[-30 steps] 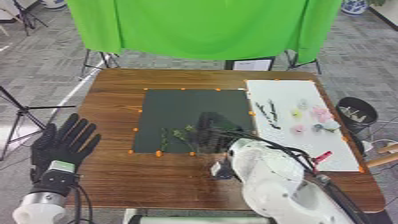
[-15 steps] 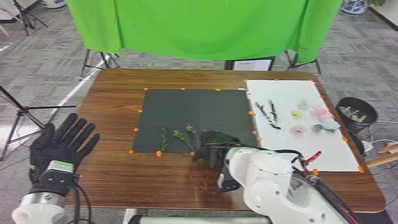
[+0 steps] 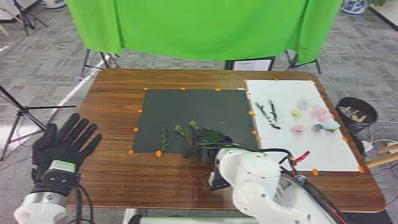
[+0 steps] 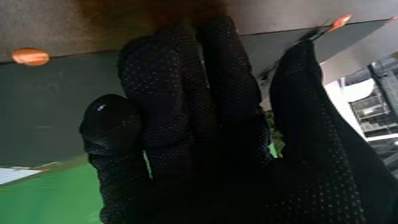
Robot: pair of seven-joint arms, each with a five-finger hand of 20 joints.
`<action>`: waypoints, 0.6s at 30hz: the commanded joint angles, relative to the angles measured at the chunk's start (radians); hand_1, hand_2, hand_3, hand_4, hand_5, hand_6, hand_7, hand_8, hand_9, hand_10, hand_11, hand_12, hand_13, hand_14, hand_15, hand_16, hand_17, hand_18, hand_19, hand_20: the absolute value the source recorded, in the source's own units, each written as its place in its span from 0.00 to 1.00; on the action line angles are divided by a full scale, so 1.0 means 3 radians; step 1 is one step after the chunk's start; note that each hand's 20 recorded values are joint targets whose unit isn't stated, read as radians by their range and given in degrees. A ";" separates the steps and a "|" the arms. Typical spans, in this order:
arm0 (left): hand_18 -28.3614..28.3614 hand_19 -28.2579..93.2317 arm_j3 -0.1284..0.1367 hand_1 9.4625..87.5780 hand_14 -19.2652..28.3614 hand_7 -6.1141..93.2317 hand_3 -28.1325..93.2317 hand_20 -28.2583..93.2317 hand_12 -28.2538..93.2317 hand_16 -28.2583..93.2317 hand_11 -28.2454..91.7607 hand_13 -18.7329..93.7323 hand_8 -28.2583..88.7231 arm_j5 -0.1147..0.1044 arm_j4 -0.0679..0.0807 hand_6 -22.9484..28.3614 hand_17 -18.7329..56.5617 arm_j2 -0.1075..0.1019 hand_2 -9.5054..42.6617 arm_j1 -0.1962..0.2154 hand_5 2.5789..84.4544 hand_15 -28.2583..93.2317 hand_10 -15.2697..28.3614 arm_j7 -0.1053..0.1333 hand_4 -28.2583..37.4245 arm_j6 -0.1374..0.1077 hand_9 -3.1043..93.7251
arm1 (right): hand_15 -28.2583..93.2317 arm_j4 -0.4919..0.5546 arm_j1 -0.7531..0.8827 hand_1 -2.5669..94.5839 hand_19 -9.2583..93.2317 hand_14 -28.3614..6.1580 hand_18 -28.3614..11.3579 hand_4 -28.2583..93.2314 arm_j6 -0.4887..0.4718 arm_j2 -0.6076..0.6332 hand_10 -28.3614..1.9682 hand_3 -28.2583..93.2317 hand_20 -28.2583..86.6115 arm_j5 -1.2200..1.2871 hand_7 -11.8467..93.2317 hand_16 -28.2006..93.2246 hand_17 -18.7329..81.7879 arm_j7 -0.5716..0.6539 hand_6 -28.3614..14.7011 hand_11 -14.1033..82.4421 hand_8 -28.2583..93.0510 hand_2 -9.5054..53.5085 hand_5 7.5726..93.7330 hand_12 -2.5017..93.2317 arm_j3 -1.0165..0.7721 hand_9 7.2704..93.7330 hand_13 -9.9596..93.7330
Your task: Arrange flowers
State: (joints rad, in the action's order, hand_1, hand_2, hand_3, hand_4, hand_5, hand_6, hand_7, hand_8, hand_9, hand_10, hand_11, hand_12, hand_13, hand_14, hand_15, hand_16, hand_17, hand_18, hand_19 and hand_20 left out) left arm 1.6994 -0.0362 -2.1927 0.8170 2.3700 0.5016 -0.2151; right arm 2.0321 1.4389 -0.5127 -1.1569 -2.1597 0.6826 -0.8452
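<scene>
My right hand [image 3: 211, 141] is low over the lower right part of the dark mat [image 3: 178, 107]. Green sprigs [image 3: 164, 138] lie along the mat's lower edge, one leafy tip [image 3: 194, 124] right beside this hand. In the right wrist view, the right hand [image 4: 200, 115] has its fingers curled and its thumb apart, with some greenery [image 4: 275, 131] visible between them. Dark twigs [image 3: 273, 114], a pink flower [image 3: 322, 114], a paler pink one [image 3: 297, 128] and a yellow one [image 3: 297, 113] lie on the white sheet [image 3: 275, 90]. My left hand [image 3: 64, 145] is held open at the table's left side.
Orange markers [image 3: 159, 153] line the edges of the mat and sheet. A red object [image 3: 303, 156] is attached to the right forearm. Beyond the brown table [image 3: 115, 110], a dark bin [image 3: 357, 111] stands at the right and a green cloth [image 3: 195, 30] hangs behind.
Since a second ago my right hand has come down toward the table. The leafy tip beside it sits a little farther forward. The left hand is still.
</scene>
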 commanded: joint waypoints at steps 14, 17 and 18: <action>0.75 0.52 0.0030 0.24 0.73 0.18 0.83 0.31 0.32 0.18 0.40 0.40 0.17 -0.0015 -0.0004 0.61 0.16 0.0079 0.44 0.0099 0.51 0.52 0.69 0.0042 0.00 0.0037 0.42 | 0.74 0.0387 0.0134 0.28 1.00 0.42 0.12 0.11 0.0971 0.0380 0.31 0.84 0.57 0.0362 0.45 0.48 0.65 0.0167 0.55 0.38 0.16 0.33 0.80 0.27 -0.0659 0.80 0.82; 0.75 0.52 0.0020 0.23 0.73 0.18 0.83 0.31 0.32 0.18 0.40 0.40 0.17 -0.0008 0.0001 0.61 0.16 0.0073 0.44 0.0075 0.51 0.52 0.69 0.0029 0.00 0.0040 0.42 | 0.74 0.0359 0.0126 0.28 1.00 0.41 0.12 0.11 0.1037 0.0492 0.30 0.83 0.57 0.0187 0.41 0.49 0.65 0.0421 0.54 0.37 0.15 0.30 0.77 0.26 -0.0767 0.78 0.81; 0.75 0.52 0.0020 0.23 0.73 0.18 0.83 0.31 0.32 0.18 0.40 0.40 0.17 -0.0009 0.0000 0.61 0.16 0.0066 0.44 0.0082 0.51 0.52 0.69 0.0044 0.00 0.0046 0.42 | 0.74 0.0333 0.0134 0.29 1.00 0.41 0.12 0.11 0.1030 0.0521 0.28 0.83 0.56 0.0161 0.37 0.49 0.65 0.0489 0.53 0.36 0.15 0.28 0.76 0.26 -0.0825 0.77 0.80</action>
State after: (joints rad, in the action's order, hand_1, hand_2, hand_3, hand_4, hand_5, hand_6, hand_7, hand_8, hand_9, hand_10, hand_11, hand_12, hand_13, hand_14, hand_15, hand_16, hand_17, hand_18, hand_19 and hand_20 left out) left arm 1.7079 -0.0371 -2.1930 0.8287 2.3882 0.5130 -0.2138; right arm 2.1386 1.4862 -0.2095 -1.0756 -2.0116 0.7207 -1.0163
